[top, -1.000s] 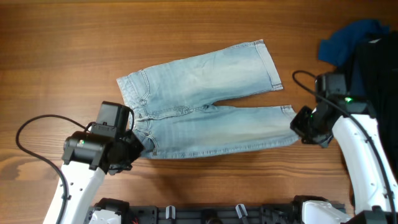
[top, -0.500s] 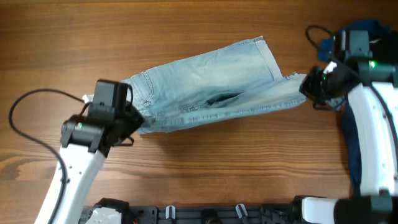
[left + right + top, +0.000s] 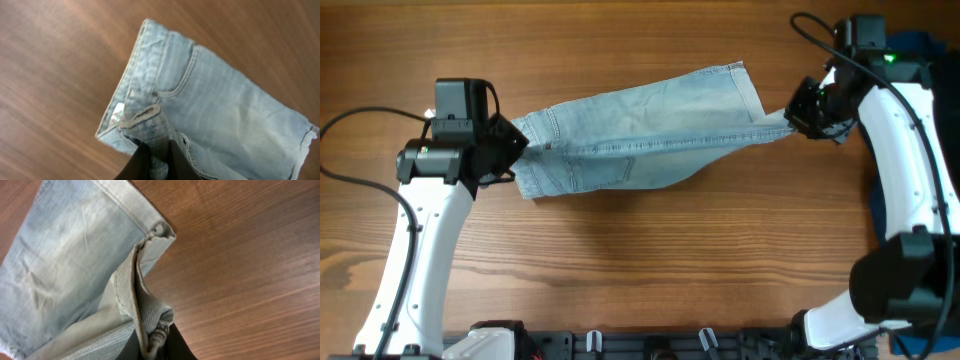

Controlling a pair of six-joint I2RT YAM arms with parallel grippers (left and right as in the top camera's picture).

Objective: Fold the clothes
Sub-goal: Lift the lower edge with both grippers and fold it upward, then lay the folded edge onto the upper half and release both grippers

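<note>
No legible text, brand, number or sign is found. A small pale tag (image 3: 116, 114) is seen inside the jeans (image 3: 210, 115) waistband; nothing on it can be read.

Light is even and fairly bright across all three views, soft and coming from above, with no hard glare. In the overhead view the table (image 3: 620, 270) shows only a mild sheen, and the jeans (image 3: 640, 135) cast a thin, soft shadow along the lower edge between the left gripper (image 3: 515, 150) and right gripper (image 3: 795, 110). The overhead picture is sharp, with slight bending at its edges. In the left wrist view the wood far beyond the fingers (image 3: 142, 165) is softly blurred; the denim near them is crisp. The right wrist view is sharp on the cuff above its fingers (image 3: 175, 347), which are dark and underexposed
</note>
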